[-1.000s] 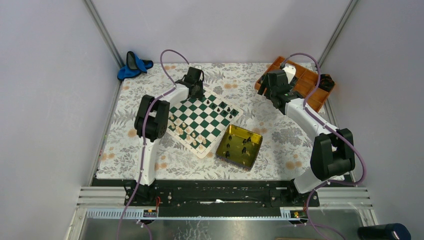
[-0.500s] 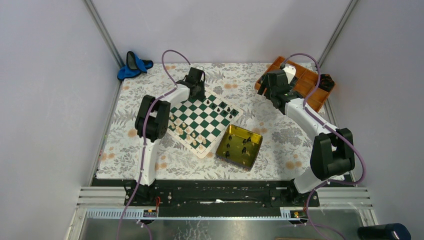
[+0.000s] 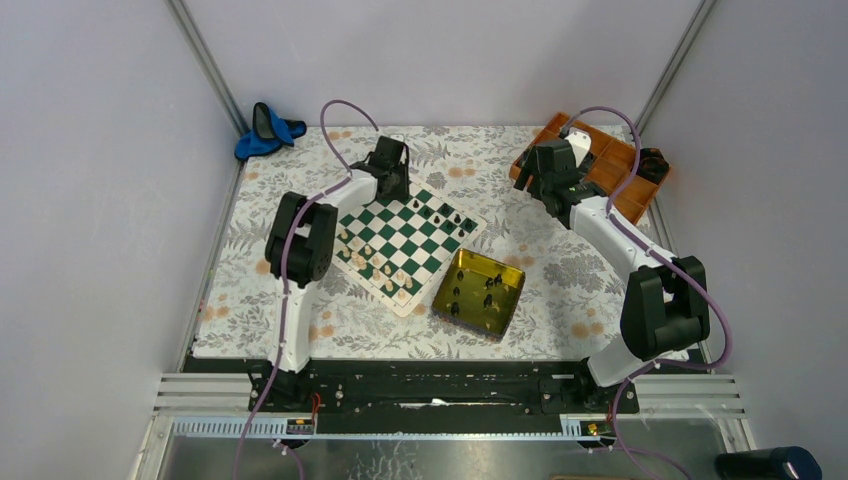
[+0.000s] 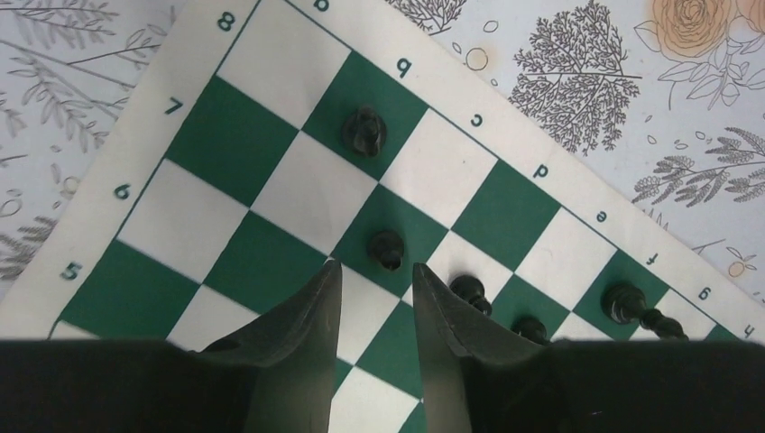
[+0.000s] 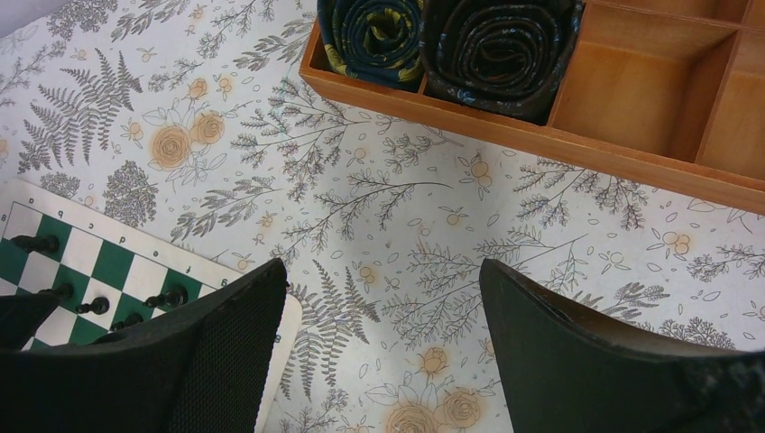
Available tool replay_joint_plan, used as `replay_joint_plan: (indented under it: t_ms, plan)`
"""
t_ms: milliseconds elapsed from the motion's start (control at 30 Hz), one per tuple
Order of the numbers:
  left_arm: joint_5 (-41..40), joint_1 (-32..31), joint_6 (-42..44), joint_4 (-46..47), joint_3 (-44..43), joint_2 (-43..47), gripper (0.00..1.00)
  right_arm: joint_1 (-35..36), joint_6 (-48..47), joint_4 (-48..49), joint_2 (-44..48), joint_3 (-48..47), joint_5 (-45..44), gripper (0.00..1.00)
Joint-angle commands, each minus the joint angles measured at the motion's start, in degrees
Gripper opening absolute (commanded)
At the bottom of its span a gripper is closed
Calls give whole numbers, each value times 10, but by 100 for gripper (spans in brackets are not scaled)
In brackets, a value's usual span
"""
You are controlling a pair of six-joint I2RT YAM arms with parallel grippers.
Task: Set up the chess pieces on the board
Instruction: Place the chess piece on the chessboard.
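The green and white board [image 3: 405, 238] lies left of the table's middle. Black chess pieces [image 3: 437, 213] stand along its far side and cream ones [image 3: 370, 258] on its near left. My left gripper [image 4: 377, 268] hangs over the board's far corner, open with nothing between its fingers. A black pawn [image 4: 386, 248] stands free just beyond the fingertips, and another black piece [image 4: 364, 131] stands on the far corner row. More black pieces [image 4: 471, 290] line up to the right. My right gripper [image 5: 383, 271] is wide open over the tablecloth, right of the board.
A yellow-gold tin tray [image 3: 462, 265] with several black pieces [image 3: 490, 285] sits right of the board. An orange compartment tray [image 5: 649, 108] holding dark rolled items [image 5: 501, 45] stands at the far right. A blue object [image 3: 265, 133] lies at the far left corner.
My left gripper's jaws have opened and let go of the black pawn, which now stands on the board. The right arm has not moved.
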State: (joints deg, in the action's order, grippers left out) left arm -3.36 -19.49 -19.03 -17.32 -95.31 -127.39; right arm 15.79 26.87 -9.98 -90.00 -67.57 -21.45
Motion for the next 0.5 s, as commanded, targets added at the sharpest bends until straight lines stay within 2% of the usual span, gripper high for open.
replay_joint_plan:
  t_ms: [0,300,467]
  plan:
    - [-29,-3,-6,22,21,58,42,-3,4,7,25,-3,0,86]
    - [-47,-7,-13,43,105,173,43,-3,4,8,45,15,-5,86]
    - [-29,-31,-27,47,184,272,38,-3,-3,9,58,24,-41,85]
